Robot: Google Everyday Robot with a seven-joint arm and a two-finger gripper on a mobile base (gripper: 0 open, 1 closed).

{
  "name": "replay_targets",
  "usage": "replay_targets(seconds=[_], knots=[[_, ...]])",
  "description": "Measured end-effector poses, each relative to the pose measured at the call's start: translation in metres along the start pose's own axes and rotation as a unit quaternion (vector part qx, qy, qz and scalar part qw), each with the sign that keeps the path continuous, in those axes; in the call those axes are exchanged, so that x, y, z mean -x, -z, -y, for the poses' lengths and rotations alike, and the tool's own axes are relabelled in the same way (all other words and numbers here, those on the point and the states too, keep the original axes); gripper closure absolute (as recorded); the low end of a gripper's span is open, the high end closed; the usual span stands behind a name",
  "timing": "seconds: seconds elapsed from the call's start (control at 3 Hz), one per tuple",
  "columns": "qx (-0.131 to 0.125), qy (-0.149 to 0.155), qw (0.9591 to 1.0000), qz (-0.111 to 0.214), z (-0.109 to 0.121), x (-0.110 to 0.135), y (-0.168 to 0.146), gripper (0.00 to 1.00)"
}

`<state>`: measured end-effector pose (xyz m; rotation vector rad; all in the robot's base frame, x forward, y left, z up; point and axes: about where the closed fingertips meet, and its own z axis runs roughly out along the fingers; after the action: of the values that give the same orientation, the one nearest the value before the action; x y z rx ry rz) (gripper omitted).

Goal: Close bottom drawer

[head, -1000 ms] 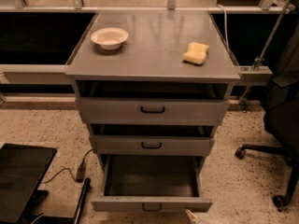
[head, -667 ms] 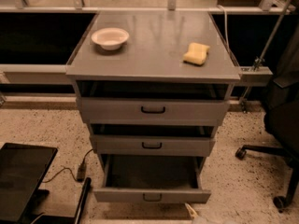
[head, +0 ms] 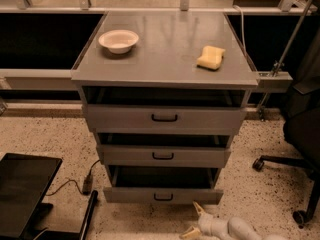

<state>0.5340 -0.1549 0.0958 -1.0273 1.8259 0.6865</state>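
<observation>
The grey metal cabinet (head: 165,59) has three drawers. The bottom drawer (head: 162,194) is the lowest, with a slim front and a small dark handle (head: 163,197). It stands only a little way out, with a dark gap above its front. My gripper (head: 192,219) is low at the bottom edge, just below and to the right of the drawer front. Its two pale fingers are spread apart and hold nothing. One fingertip (head: 197,206) is close to the drawer's lower right edge.
A white bowl (head: 118,40) and a yellow sponge (head: 210,57) lie on the cabinet top. The top drawer (head: 164,118) and middle drawer (head: 163,155) stand slightly out. A black office chair (head: 300,134) is at the right. A black panel (head: 22,189) and a cable (head: 75,181) are at the lower left.
The bottom drawer has slid inward from well pulled out to only slightly out. My gripper has followed it in and now shows more at the bottom edge.
</observation>
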Motion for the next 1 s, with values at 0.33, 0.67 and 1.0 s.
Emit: replay_targets(seconds=[0.33, 0.67, 1.0], knots=[[-0.007, 0.018, 0.9998, 0.008, 0.018, 0.018, -0.014, 0.00], [-0.017, 0.051, 0.9983, 0.022, 0.045, 0.059, -0.038, 0.00], [-0.023, 0.072, 0.9967, 0.031, 0.058, 0.086, -0.054, 0.00]])
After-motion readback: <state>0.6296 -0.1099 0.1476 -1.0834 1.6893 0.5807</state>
